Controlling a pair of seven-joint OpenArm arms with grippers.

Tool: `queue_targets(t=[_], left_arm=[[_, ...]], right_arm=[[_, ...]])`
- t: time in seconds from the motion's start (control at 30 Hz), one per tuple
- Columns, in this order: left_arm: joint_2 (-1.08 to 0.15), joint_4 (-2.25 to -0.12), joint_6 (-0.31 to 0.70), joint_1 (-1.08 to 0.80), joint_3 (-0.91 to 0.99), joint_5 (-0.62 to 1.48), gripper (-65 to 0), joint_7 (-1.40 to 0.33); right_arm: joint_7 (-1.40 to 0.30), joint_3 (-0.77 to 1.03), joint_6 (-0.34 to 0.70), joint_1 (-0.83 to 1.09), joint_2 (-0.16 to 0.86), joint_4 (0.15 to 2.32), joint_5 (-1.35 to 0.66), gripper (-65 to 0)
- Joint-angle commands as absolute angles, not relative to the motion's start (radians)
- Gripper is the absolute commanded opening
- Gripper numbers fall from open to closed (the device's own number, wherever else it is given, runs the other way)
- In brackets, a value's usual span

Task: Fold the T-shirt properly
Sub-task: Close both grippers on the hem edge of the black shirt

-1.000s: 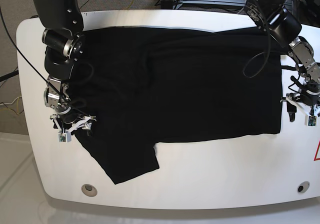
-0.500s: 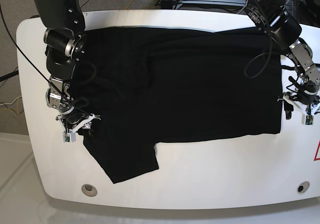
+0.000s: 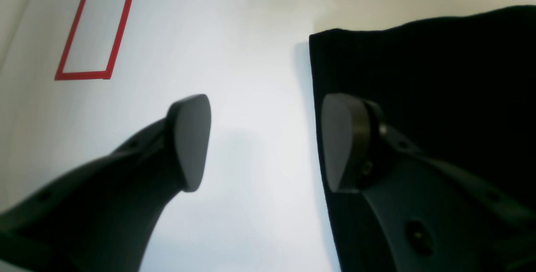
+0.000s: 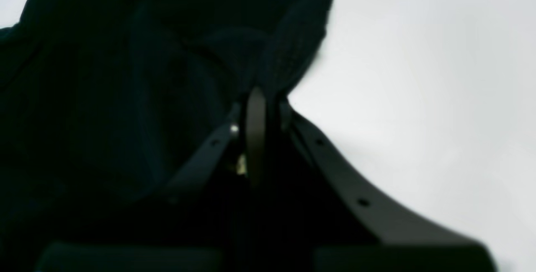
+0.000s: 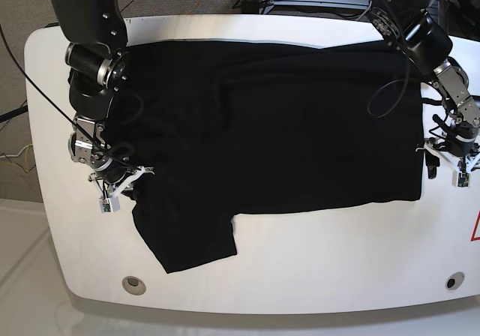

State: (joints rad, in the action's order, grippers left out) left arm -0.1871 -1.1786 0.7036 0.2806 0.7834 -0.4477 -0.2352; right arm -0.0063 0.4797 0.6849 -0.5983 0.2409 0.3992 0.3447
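Black cloth of the T-shirt (image 5: 262,126) spans the table (image 5: 337,261), a fold apparently pinched in the right gripper (image 4: 255,108); the left gripper (image 3: 264,142) gapes astride its edge. A shallow pinch risks slipping free when lifted.

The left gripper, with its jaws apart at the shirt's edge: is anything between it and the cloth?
Nothing visible. The left gripper is open, one finger over bare table, the other over the T-shirt edge. No other object lies between them.
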Motion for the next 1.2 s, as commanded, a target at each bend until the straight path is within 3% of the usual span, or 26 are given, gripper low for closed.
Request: queue_targets(t=[0.0,0.4,1.17], left_arm=[[-0.203,-1.158,0.698,0.306,0.779,-0.43,-25.8,-0.191],[-0.202,-0.964,0.698,0.334,0.782,-0.429,-25.8,-0.045],[-0.223,-0.71,0.698,0.456,0.892,-0.427,-25.8,-0.042]], right_arm=[[-0.11,0.473,0.698,-0.593,0.234,0.389,0.426,-65.0],[-0.11,0.473,0.698,-0.593,0.234,0.389,0.424,-65.0],[-0.11,0.475,0.698,-0.593,0.242,0.389,0.423,-65.0]])
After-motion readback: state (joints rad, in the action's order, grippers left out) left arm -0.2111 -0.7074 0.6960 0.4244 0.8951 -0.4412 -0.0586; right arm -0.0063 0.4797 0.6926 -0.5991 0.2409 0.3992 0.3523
